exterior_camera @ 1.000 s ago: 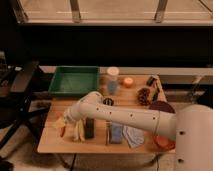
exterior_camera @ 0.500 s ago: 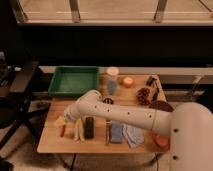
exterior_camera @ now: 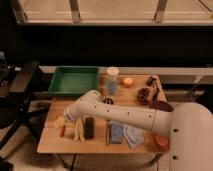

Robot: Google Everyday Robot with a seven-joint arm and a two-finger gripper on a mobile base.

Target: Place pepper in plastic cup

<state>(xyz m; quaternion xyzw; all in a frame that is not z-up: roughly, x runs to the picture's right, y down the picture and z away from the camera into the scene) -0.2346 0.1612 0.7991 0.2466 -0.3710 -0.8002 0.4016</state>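
Pepper (exterior_camera: 62, 131) beside banana (exterior_camera: 78, 131) (end effector (exterior_camera: 64, 121) above)

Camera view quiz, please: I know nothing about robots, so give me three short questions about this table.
1. True or false: the pepper is already in the plastic cup.
2. Fill in: the tray is coloured ____.
3. The gripper is nearest to: A) the pepper B) the plastic cup C) the tray.
Key: 1 false, it lies on the table; 2 green; 3 A.
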